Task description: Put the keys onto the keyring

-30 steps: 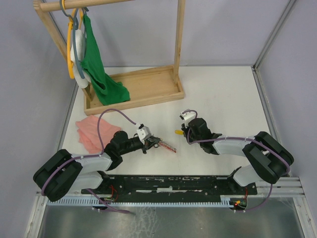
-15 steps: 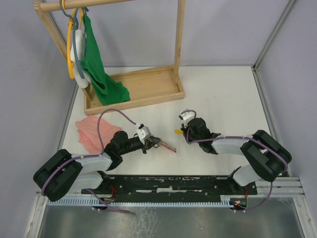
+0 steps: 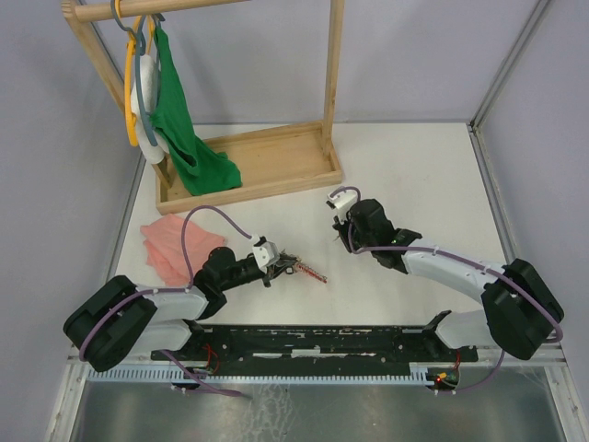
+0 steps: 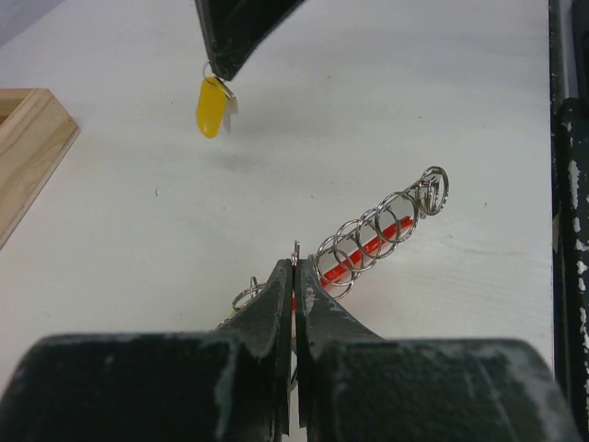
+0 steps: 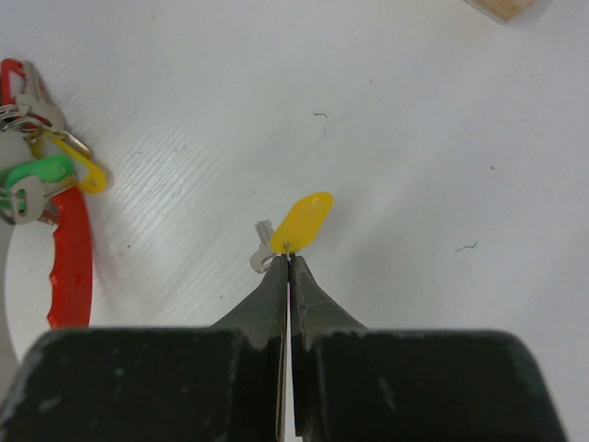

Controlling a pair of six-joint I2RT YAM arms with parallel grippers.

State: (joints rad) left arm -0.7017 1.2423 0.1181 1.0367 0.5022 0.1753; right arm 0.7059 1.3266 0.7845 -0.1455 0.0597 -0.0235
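My left gripper is shut on a thin silver ring of the keyring bunch, a coil of silver rings with a red piece that is held above the white table. In the top view the left gripper holds the bunch low at centre left. My right gripper is shut on the small ring of the yellow-tagged key and holds it above the table. That key also shows hanging in the left wrist view. The green-tagged key lies in the bunch beside the red piece. The right gripper is to the right of the bunch.
A wooden clothes rack with hangers and a green cloth stands at the back left. A pink cloth lies behind the left arm. A black rail runs along the near edge.
My right gripper has risen and moved back, carrying the yellow-tagged key off the table. My left gripper has shifted a little, still holding the bunch.
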